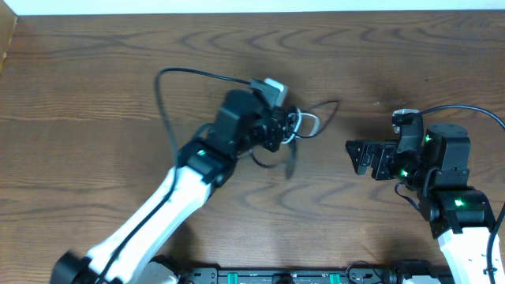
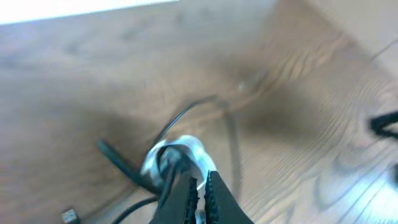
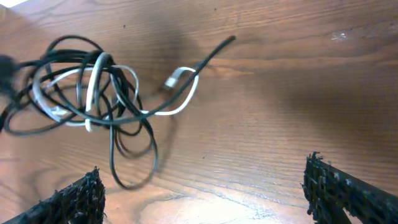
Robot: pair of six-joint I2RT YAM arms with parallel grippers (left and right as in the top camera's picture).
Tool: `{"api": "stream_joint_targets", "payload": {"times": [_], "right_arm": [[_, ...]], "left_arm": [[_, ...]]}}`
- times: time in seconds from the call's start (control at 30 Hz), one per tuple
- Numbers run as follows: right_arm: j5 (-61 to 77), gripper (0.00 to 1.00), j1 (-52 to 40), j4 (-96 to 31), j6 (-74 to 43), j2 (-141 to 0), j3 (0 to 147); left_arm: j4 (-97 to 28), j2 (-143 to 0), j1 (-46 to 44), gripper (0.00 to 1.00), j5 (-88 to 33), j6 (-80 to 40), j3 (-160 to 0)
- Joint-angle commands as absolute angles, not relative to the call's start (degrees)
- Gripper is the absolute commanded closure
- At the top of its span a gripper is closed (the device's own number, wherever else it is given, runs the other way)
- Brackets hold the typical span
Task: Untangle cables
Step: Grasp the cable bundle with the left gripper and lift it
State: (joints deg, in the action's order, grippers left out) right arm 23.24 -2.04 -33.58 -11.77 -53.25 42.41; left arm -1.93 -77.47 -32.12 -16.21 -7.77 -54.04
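At mid-tabletop, the left tool is clenched on the cables, while the right tool gapes released. One-sided pulling could drag the whole bundle and tighten the knot.

Cables between the two grippers

The cables are bunched just off the middle of the table, toward 2 o'clock. The left gripper meets the bundle from its 9 o'clock side, touching it. The right gripper sits apart at the bundle's 4 o'clock. One strand runs out toward 1 o'clock and another toward 6 o'clock.
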Motion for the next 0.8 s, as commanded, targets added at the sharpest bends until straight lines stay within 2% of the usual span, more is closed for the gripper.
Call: {"api": "stream_joint_targets", "payload": {"times": [0.0, 0.27, 0.33, 0.37, 0.4, 0.43, 0.5, 0.53, 0.63, 0.77], "right_arm": [[28.34, 0.01, -1.8, -32.71, -12.43, -53.25, 43.38], [29.06, 0.03, -1.8, -31.14, -13.74, -53.25, 43.38], [29.02, 0.03, -1.8, -31.53, -13.74, -53.25, 43.38], [29.02, 0.02, -1.8, -31.64, -13.72, -53.25, 43.38], [28.75, 0.01, -1.8, -31.79, -13.72, -53.28, 43.38], [28.6, 0.01, -1.8, -31.88, -13.72, -53.25, 43.38], [28.6, 0.01, -1.8, -31.79, -13.72, -53.25, 43.38], [28.6, 0.01, -1.8, -31.68, -13.72, -53.25, 43.38], [28.6, 0.01, -1.8, -31.64, -13.72, -53.28, 43.38], [28.64, 0.01, -1.8, -31.79, -13.72, -53.25, 43.38]], "left_arm": [[-2.52, -73.06, -31.03, 0.93, -16.23, -8.47, -55.44], [-5.23, -70.78, -30.81, 0.92, -15.35, -7.31, -55.42], [-7.66, -71.2, -30.81, 0.91, -11.44, -6.85, -55.42], [-8.8, -71.55, -30.81, 0.84, -9.15, -6.85, -55.42], [-10.24, -72.2, -30.81, 0.61, -5.93, -6.68, -55.42], [-11.29, -72.99, -30.81, 0.46, -3.18, -6.7, -55.42], [-12.71, -74.83, -30.81, 0.2, 1.15, -6.68, -55.42], [-12.99, -76.6, -30.81, 0.12, 3.07, -6.57, -55.42], [-12.23, -81.25, -30.81, 0.04, 3.73, -3.75, -55.42], [-9.39, -87.37, -30.81, 0.03, 5.91, -3.05, -55.42]]}}
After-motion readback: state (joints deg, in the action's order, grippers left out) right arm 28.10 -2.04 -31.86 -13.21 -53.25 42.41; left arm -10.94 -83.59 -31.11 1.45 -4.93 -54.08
